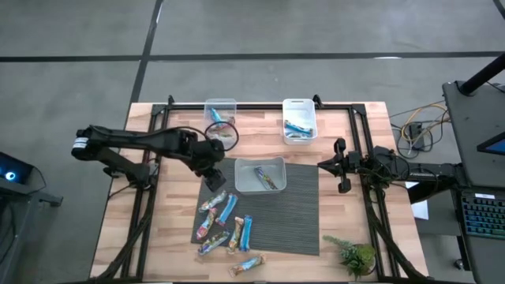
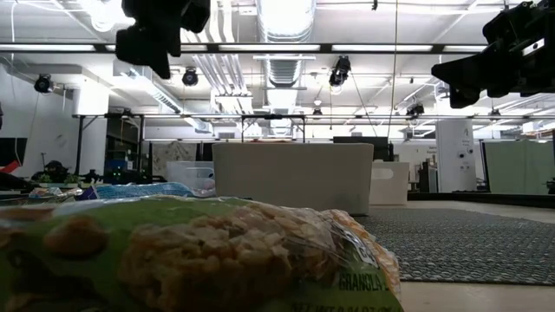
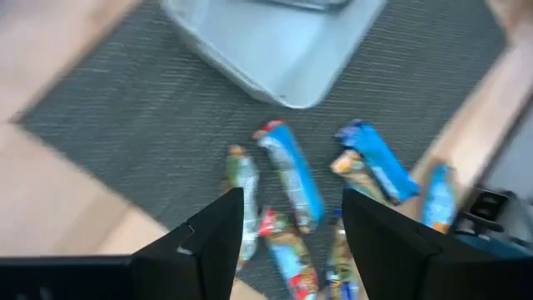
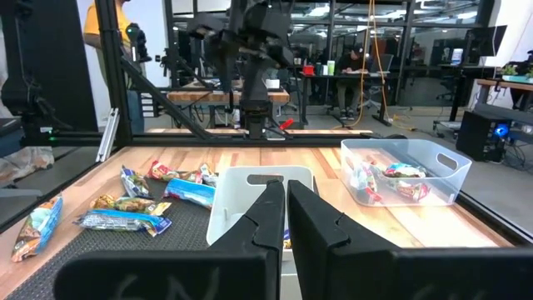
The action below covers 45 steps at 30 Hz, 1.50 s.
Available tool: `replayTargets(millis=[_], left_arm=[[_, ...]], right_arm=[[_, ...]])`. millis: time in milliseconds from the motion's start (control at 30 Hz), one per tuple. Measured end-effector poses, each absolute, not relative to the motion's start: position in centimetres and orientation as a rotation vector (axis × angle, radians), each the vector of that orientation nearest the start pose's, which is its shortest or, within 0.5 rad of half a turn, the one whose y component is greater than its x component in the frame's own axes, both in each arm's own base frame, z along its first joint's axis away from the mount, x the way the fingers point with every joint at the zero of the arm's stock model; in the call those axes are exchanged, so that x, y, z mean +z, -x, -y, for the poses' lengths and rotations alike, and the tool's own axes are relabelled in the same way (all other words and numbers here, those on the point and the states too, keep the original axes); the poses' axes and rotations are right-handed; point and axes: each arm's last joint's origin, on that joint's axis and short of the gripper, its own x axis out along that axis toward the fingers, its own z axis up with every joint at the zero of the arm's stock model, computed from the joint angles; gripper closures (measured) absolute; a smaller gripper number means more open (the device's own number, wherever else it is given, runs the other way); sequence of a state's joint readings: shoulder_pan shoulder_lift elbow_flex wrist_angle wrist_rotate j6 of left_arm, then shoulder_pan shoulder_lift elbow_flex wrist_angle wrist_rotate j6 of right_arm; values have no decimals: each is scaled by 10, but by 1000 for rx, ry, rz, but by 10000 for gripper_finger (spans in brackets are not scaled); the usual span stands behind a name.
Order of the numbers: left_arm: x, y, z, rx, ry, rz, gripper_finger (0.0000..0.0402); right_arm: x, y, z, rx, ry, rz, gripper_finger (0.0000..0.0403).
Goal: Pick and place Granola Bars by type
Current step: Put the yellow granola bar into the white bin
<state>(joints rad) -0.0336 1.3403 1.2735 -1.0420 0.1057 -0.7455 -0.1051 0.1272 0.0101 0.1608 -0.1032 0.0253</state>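
Observation:
Several Granola Bars (image 1: 225, 223), some blue and some multicoloured, lie loose on the dark mat (image 1: 296, 213) near its left side. One more bar (image 1: 248, 264) lies on the wood by the near edge and fills the low view (image 2: 191, 256). My left gripper (image 1: 215, 181) hangs open above the pile's far end. In its wrist view (image 3: 291, 242) a blue bar (image 3: 291, 179) lies below the gap between the fingers, untouched. My right gripper (image 1: 325, 165) waits shut at the table's right, held level (image 4: 283, 217).
A whitish-grey tub (image 1: 259, 175) with bars in it stands on the mat's far edge. At the back stand two more tubs, the left one (image 1: 221, 114) with multicoloured bars and the right one (image 1: 299, 120) with blue ones. A small green plant (image 1: 355, 256) is at the near right.

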Motion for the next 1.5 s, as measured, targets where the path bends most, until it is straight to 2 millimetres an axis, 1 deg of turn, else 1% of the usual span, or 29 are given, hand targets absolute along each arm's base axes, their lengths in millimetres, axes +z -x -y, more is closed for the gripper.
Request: replayTargets(millis=[100,233,367,633,800,1067,1233,1400,1500], left_arm=[[309,-254,14,204,750,-1060,215],[300,-256,16,132,797,-1008,215],[292,-256,17,123,823,-1028,215],[284,-254,18,97,835,-1063,215],[281,-256,18,70,804,-1082,215],[267,-266,21,90,801,-1142,216],[252,-270,24,121,791,-1236,216],[234,-274,31,245,887,-1340,216],[227,-277,35,309,920,-1360,216]], right_arm=[[172,-105,8,-2,-21,43,394],[172,-105,8,-1,-21,43,394],[172,-105,8,-2,-21,43,394],[172,-105,8,-2,-21,43,394],[172,-105,8,-2,-21,44,394],[172,-105,8,-2,-21,43,394],[172,-105,8,-2,-20,43,394],[172,-105,8,-2,-21,43,394],[172,-105,8,-2,-21,43,394]])
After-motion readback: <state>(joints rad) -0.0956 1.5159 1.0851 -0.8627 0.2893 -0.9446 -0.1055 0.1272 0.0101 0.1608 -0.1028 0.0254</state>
